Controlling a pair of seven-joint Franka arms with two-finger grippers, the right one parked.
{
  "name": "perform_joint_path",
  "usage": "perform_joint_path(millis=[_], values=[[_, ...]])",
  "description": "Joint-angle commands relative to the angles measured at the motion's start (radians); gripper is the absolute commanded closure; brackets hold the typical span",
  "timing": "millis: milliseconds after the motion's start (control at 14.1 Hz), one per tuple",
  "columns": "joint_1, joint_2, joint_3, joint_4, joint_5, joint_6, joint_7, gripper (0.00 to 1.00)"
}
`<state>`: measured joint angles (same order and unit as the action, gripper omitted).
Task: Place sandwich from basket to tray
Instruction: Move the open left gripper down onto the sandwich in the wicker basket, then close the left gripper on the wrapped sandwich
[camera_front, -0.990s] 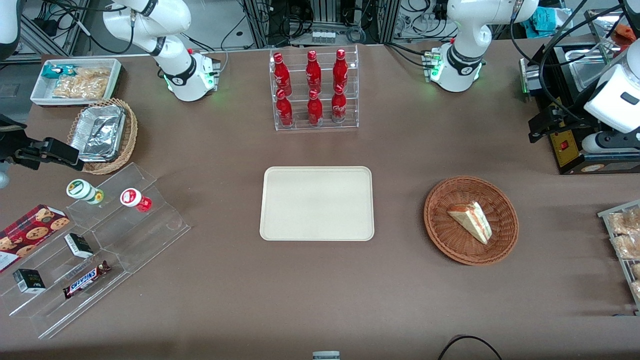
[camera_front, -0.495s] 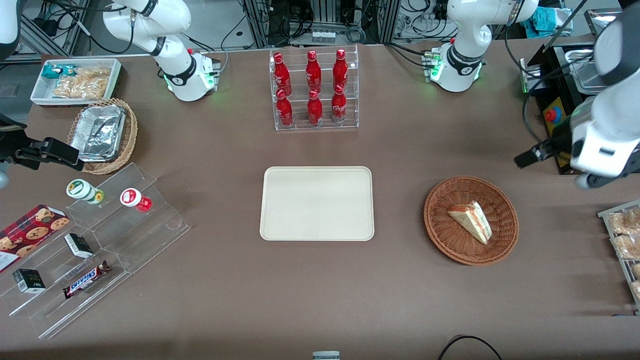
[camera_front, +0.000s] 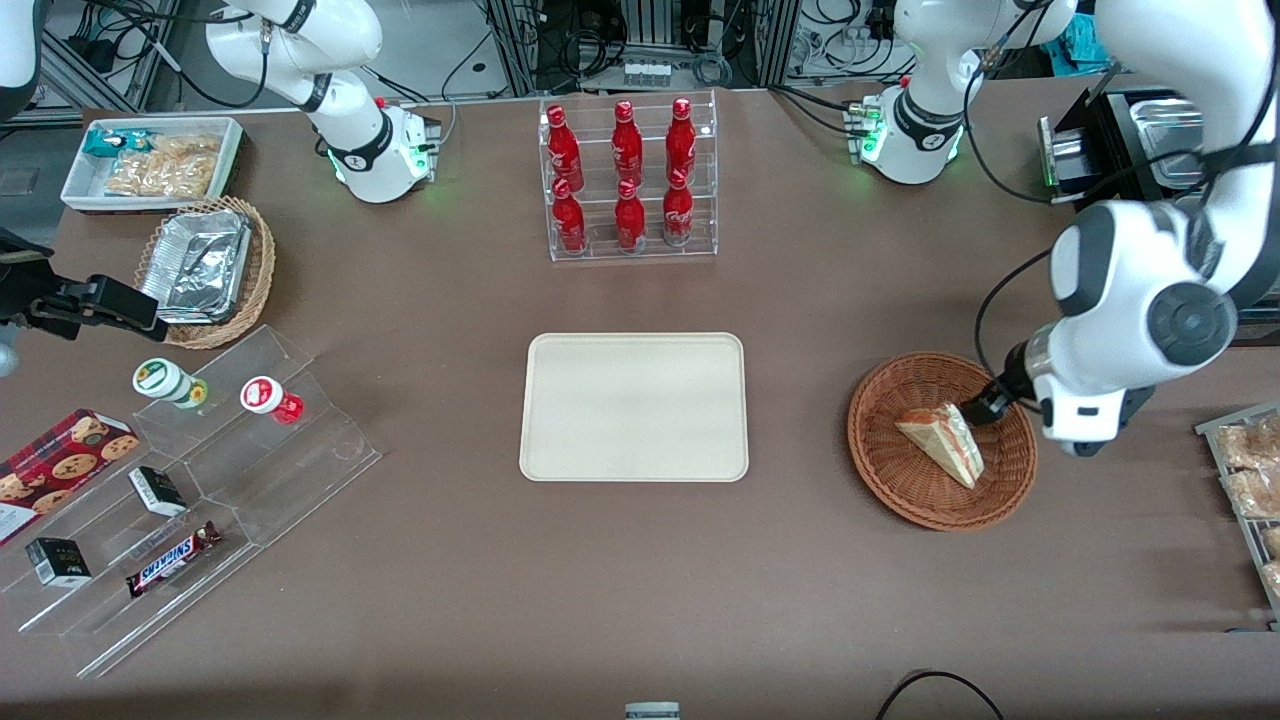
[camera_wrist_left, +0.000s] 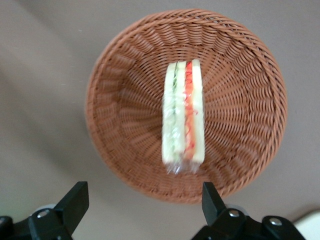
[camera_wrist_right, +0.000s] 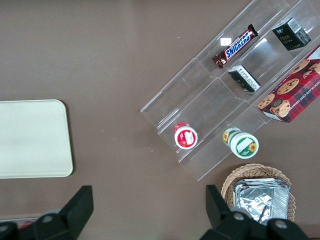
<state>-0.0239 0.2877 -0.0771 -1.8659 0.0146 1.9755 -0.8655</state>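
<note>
brown desk (camera_front: 800, 560) carries the bare cream tray (camera_front: 634, 406) at its middle; toward the working arm's end, the wicker basket (camera_front: 900, 480) holds the sandwich (camera_front: 940, 441), lying on its side. the claw (camera_wrist_left: 142, 202) hovers above it, spread wide and empty. wrapped in film, the wedge looks soft, light, likely slippery: pinch gently across the bread faces.
</note>
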Motion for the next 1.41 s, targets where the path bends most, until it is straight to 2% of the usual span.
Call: perform_joint_path(millis=[0, 212, 778, 848, 990, 1061, 1202, 1343], values=[[-0.002, 0.077, -0.004, 0.016, 0.005, 0.075, -0.053, 0.0], [-0.001, 0.106, -0.004, -0.005, 0.005, 0.095, -0.053, 0.0], [-0.002, 0.159, -0.004, -0.096, 0.004, 0.299, -0.055, 0.01], [-0.002, 0.172, -0.004, -0.096, 0.004, 0.316, -0.053, 0.13], [-0.002, 0.182, -0.006, -0.095, 0.004, 0.322, -0.053, 0.45], [-0.002, 0.18, -0.006, -0.091, 0.002, 0.319, -0.053, 0.54], [-0.005, 0.173, -0.009, -0.078, 0.002, 0.315, -0.05, 0.69], [-0.04, 0.154, -0.009, -0.05, 0.002, 0.292, -0.05, 0.71]])
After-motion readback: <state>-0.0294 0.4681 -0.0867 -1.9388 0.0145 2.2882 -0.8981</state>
